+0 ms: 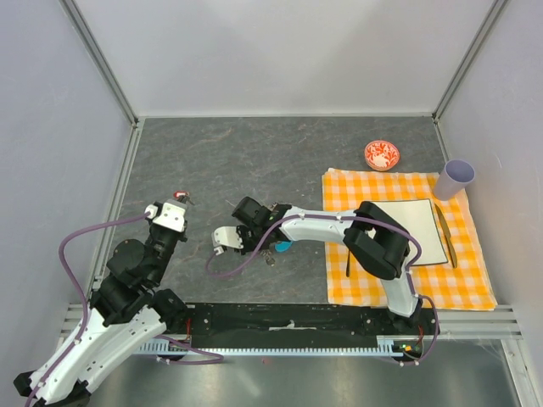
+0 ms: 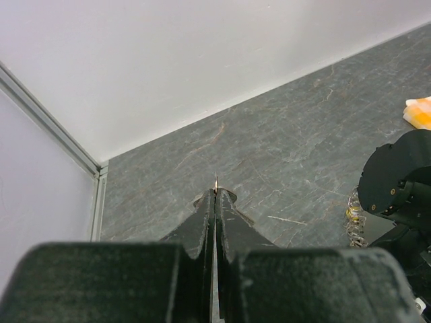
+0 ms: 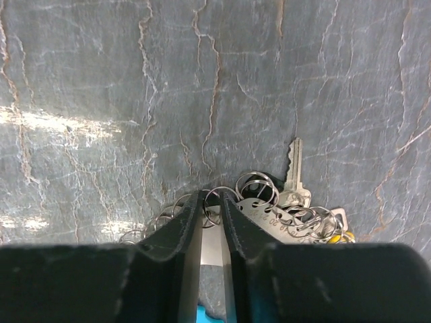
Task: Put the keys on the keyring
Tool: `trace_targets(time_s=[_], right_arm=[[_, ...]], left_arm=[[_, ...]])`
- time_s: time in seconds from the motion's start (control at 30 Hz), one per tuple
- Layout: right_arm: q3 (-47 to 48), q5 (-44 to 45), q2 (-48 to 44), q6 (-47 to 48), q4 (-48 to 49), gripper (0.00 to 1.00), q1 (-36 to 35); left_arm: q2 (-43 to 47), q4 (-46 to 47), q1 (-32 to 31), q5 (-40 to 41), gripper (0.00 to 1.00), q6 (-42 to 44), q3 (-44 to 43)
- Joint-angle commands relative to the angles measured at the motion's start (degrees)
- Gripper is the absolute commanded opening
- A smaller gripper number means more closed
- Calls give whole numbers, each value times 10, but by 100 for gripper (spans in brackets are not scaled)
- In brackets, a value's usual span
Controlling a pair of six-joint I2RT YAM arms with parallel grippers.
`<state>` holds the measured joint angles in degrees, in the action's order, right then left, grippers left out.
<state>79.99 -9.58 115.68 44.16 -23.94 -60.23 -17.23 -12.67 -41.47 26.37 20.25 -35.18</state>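
Observation:
The keyring [image 3: 256, 183], a bunch of linked steel rings, lies on the slate table with a silver key [image 3: 293, 166] and a stamped metal tag beside it. A cyan piece [image 1: 282, 247] marks the bunch [image 1: 272, 253] in the top view. My right gripper [image 3: 213, 196] points down onto it, jaws nearly together on one ring and a flat metal piece. My left gripper [image 2: 215, 191] hovers at the left [image 1: 178, 202], shut on a thin sliver of metal [image 2: 215, 179] seen edge-on, seemingly a small key. The bunch [image 2: 353, 219] shows at the right of the left wrist view.
An orange checked cloth [image 1: 475, 280] at the right carries a white square plate [image 1: 420, 229] and cutlery [image 1: 446, 233]. A red-and-white bowl [image 1: 382, 155] and a lilac cup [image 1: 456, 178] stand behind it. White walls close in the back and sides. The right arm [image 2: 397, 176] is close to my left gripper.

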Motion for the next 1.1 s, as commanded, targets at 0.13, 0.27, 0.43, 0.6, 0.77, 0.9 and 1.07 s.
trace_targets(time_s=[0.13, 0.27, 0.43, 0.6, 0.77, 0.9, 1.07], right_arm=[[-2, -20, -38, -88, -8, 0, 12], [-7, -46, -68, -118, -7, 0, 16], [4, -61, -73, -143, -4, 0, 31], [18, -47, -46, -159, -1, 0, 52], [24, -70, -19, -188, 7, 0, 76], [15, -118, -9, -224, 28, 0, 100], [7, -131, -2, -252, 43, 0, 124]], left_arm=[[-4, 28, 4, -18, 2, -21, 3], [-3, 29, 4, -21, 2, -21, 3], [-3, 29, 5, -26, 2, -21, 3], [-4, 29, 5, -29, 2, -21, 3], [-3, 29, 6, -33, 2, -21, 4], [-5, 29, 6, -36, 2, -21, 4], [-3, 29, 6, -40, 2, -21, 4]])
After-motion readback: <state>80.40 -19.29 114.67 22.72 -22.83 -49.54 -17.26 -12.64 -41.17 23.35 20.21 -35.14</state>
